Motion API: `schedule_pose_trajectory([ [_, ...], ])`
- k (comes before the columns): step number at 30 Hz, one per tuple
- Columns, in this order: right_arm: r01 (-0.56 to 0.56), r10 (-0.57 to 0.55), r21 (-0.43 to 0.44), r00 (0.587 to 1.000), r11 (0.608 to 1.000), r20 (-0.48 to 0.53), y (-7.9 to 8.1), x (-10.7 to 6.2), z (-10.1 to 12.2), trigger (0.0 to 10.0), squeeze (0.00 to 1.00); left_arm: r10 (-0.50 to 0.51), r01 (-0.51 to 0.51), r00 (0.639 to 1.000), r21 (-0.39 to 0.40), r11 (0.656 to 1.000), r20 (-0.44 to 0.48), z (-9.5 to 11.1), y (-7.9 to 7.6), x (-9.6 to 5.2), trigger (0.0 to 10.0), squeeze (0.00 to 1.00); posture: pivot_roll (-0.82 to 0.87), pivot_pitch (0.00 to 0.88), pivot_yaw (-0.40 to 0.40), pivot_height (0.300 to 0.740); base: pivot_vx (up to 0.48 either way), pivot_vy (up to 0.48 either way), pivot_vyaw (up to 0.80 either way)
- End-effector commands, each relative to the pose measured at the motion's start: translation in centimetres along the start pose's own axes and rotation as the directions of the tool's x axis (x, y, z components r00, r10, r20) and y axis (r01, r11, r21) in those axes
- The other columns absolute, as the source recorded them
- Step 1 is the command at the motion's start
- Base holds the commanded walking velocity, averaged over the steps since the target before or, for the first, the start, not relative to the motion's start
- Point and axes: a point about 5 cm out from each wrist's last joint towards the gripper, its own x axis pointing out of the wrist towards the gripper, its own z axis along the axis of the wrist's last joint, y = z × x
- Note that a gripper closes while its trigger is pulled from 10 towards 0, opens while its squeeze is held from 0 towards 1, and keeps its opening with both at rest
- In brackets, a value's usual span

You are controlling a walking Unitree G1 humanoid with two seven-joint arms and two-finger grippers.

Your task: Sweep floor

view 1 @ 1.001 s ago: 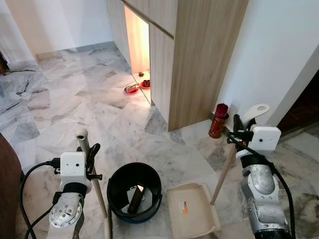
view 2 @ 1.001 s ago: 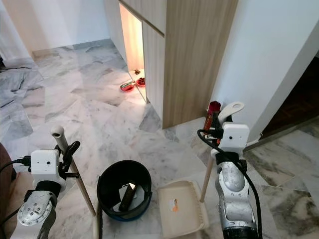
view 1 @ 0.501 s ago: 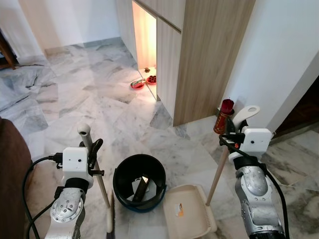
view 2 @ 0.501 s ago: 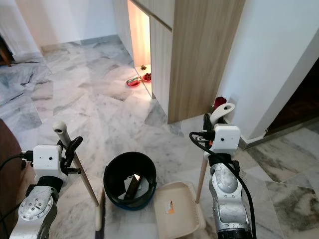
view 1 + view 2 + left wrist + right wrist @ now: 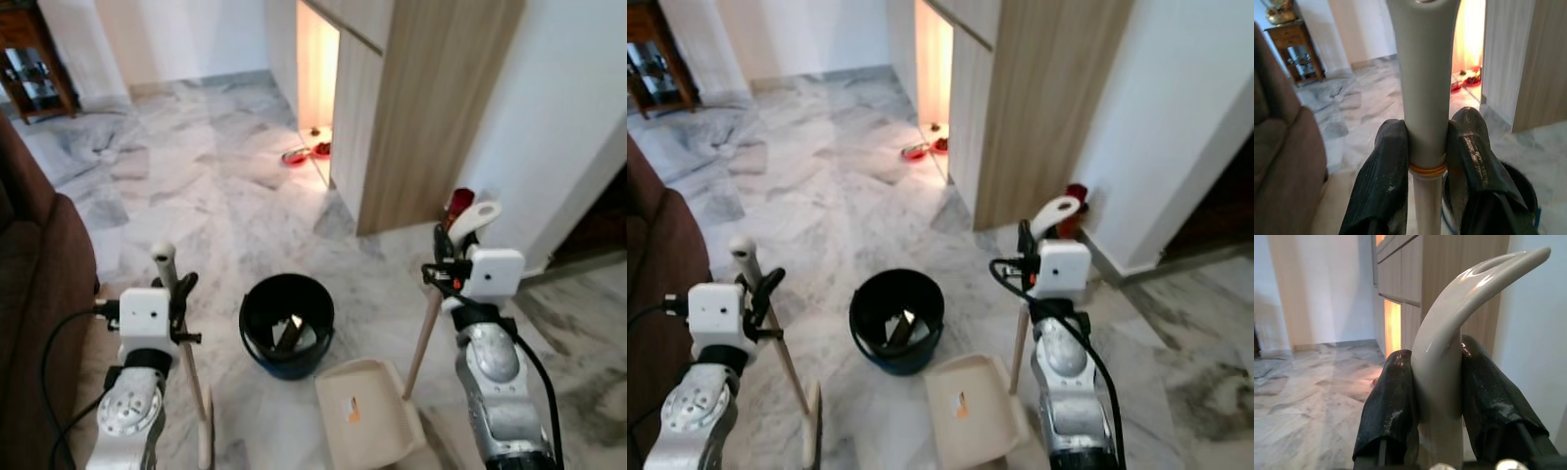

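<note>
My left gripper (image 5: 180,294) is shut on the pale broom handle (image 5: 189,357), near its rounded top; the broom head (image 5: 205,443) rests on the marble floor. In the left wrist view both black fingers (image 5: 1386,166) clamp the grey grip (image 5: 1425,88). My right gripper (image 5: 444,247) is shut on the curved top of the dustpan handle (image 5: 423,333), seen close in the right wrist view (image 5: 1444,342). The cream dustpan (image 5: 370,423) sits on the floor between the arms. Just beyond it stands a black bucket (image 5: 251,323) with scraps inside.
A wooden cabinet (image 5: 431,98) with a lit opening stands ahead on the right, red bowls (image 5: 296,156) at its foot. A red container (image 5: 458,204) sits by the white wall. A brown sofa (image 5: 29,294) fills the left; a small wooden table (image 5: 29,59) is far left.
The whole view has swung, bringing the sofa and the small table in on the left. Both grippers keep the same hold on broom and dustpan.
</note>
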Motion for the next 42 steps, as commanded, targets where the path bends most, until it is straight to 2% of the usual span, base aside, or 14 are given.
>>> schedule_pose_trajectory([
  [1, -0.003, 0.002, 0.012, 0.999, 1.0, 0.047, 0.1, 0.3, 1.0, 10.0, 0.0, 0.007, -0.007, 0.999, 0.005, 1.0, 0.033, 0.5, 0.0, 0.1, 10.0, 0.0, -0.05, 0.03, 0.017, 0.74, -0.255, 0.0, 0.0],
  [15, -0.004, 0.003, 0.019, 0.999, 1.0, 0.034, -0.1, 0.4, 0.9, 10.0, 0.0, 0.015, -0.015, 0.999, -0.008, 1.0, 0.036, 0.4, -0.4, 0.4, 10.0, 0.0, -0.05, 0.016, 0.002, 0.74, -0.018, 0.0, -0.03],
  [31, -0.021, 0.021, 0.021, 1.0, 1.0, 0.015, 0.4, 0.3, 0.6, 10.0, 0.0, 0.017, -0.017, 0.999, 0.005, 1.0, 0.028, 0.2, -0.4, 0.2, 10.0, 0.0, -0.05, 0.0, 0.009, 0.74, 0.0, 0.0, -0.8],
  [39, 0.012, -0.012, -0.003, 1.0, 1.0, 0.02, -0.4, 0.0, 0.5, 10.0, 0.0, 0.024, -0.024, 1.0, 0.001, 1.0, 0.01, -0.3, -0.5, -0.1, 10.0, 0.0, -0.05, 0.0, 0.018, 0.74, 0.0, 0.0, -0.8],
  [42, 0.042, -0.042, -0.015, 0.999, 0.999, 0.003, -1.3, -0.5, 0.1, 10.0, 0.0, 0.034, -0.034, 0.999, -0.011, 0.999, 0.024, 0.1, 0.1, 0.1, 10.0, 0.0, -0.06, 0.0, 0.028, 0.74, 0.0, 0.0, -0.8],
])
